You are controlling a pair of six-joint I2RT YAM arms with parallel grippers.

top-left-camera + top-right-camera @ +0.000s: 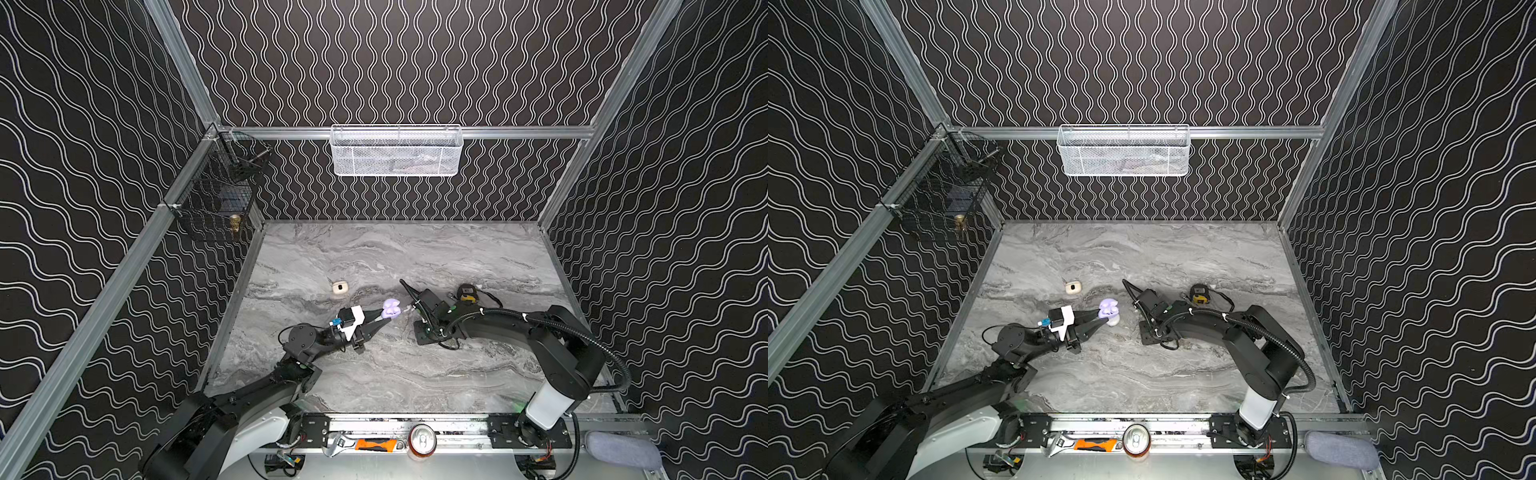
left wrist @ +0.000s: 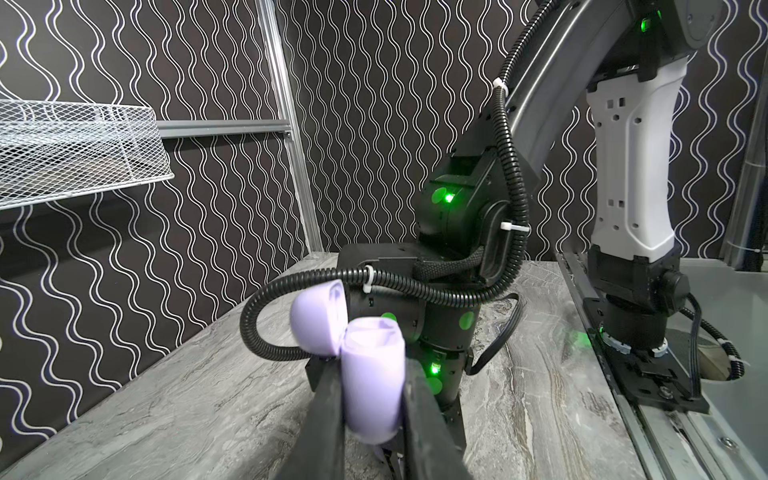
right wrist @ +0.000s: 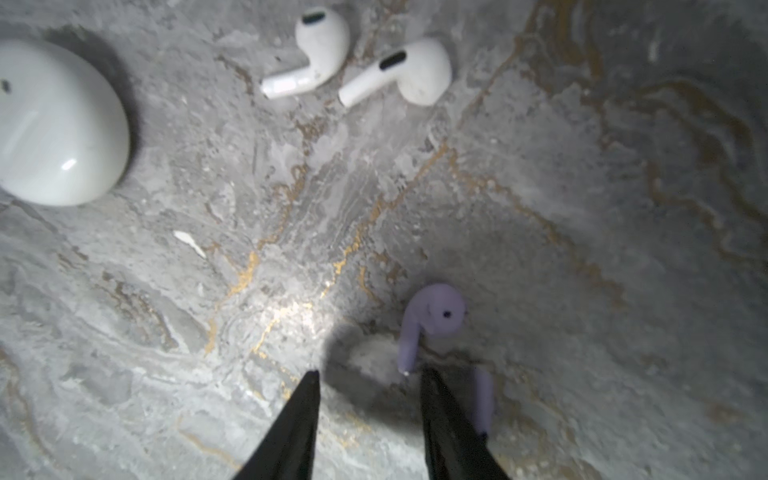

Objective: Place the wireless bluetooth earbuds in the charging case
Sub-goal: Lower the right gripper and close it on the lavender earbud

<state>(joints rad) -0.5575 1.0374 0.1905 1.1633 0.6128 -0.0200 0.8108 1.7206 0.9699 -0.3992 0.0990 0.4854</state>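
**A:** What's in front of me, big things first?

**B:** Your worktop is grey marble. A white basket hangs on the back wall at 12 o'clock, and a black basket sits in the corner at 10 o'clock. Your left arm comes in from 7 o'clock and your right arm from 4 o'clock. Both reach to mid-worktop. A can stands on the front rail at 6 o'clock.

**A:** And my claws?

**B:** Your left claw is clamped on the lilac case near the middle of the worktop, and the case's lid is swung open. Your right claw points down at the worktop at 3 o'clock of that case. Its jaws stand a narrow way apart with nothing between them.

**A:** What else is around that case?

**B:** A tape measure lies at 2 o'clock of it and a cream case at 10 o'clock, both apart from it.

**A:** Where are the earbuds?

**B:** They're on the worktop under your right claw. One lilac earbud lies just past the tips, its stem end just beside a fingertip. A second lilac earbud is partly hidden behind that same finger. Farther on, two white earbuds lie side by side, near a closed white case.
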